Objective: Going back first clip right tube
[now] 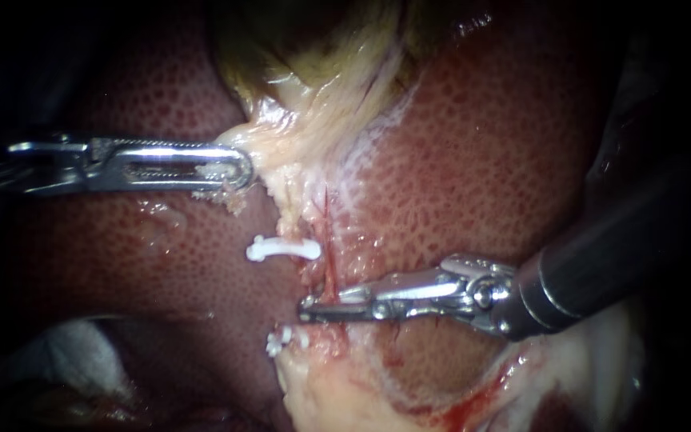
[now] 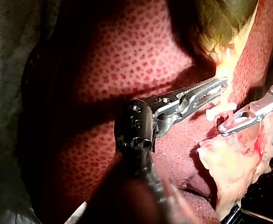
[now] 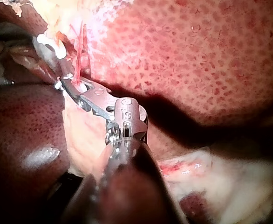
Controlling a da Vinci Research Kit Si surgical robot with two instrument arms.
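While liver [image 1: 505, 160] fills the field, my left instrument [image 1: 241, 166] is clamped on pale tissue [image 1: 297, 136]. My right instrument [image 1: 309, 309] holds its jaws slightly apart at the red tube [image 1: 329, 240], just below the white clip [image 1: 281, 250].

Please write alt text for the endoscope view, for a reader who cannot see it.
Over the liver, the right tool, jaws slightly apart, reaches to a thin red tube, between an upper white clip and a lower white clip. The left tool grips pale tissue higher up.
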